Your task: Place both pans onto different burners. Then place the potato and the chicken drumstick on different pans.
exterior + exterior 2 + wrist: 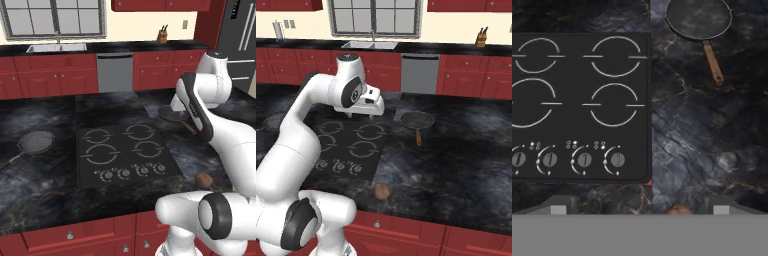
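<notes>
Plainly, from the left base view both pans sit off the cooktop [125, 152]: the left pan [36, 141] well out on the counter, the right pan [172, 114] half hidden behind the arm; the potato [203, 179] lies near the counter's front edge. From the right base view the gripper [374, 115] hangs above the cooktop's far right corner, the right pan [417, 120] nearby, its brown handle [418, 137] pointing forward. From the hand view the finger tips [557, 206] stand wide, holding nothing. I judge the pan rigid and rim-heavy, best gripped on the handle close to the bowl; the drumstick I cannot make out.
</notes>
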### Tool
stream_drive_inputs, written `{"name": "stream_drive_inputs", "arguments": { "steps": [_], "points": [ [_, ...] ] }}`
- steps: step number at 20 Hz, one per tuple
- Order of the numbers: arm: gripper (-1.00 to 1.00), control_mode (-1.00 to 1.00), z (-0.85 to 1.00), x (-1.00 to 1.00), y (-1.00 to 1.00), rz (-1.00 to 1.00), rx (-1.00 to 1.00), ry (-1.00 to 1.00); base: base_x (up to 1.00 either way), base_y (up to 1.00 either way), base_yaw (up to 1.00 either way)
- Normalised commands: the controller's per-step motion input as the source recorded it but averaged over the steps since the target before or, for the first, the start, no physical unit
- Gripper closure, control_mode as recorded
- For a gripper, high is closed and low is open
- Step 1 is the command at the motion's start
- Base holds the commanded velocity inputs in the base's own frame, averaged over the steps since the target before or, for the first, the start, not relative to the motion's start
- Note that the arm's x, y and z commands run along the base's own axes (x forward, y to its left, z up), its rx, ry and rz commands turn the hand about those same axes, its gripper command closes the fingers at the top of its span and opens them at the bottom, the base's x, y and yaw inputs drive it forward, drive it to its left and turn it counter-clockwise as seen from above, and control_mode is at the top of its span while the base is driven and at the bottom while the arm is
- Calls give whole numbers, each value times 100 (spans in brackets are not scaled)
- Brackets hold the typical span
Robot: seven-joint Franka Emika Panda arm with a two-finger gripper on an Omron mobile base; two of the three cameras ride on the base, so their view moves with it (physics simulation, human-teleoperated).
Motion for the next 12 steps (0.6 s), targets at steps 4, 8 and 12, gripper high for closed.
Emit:
{"name": "stream_drive_inputs", "arguments": {
  "steps": [4, 8, 12],
  "points": [
    [-100, -100, -23, 19, -34, 0, -5, 0, 0, 0, 0],
    [-100, -100, -49, 13, -30, 0, -3, 1, 0, 0, 0],
    [-100, -100, -31, 14, -39, 0, 0, 0, 0, 0, 0]
  ]
}}
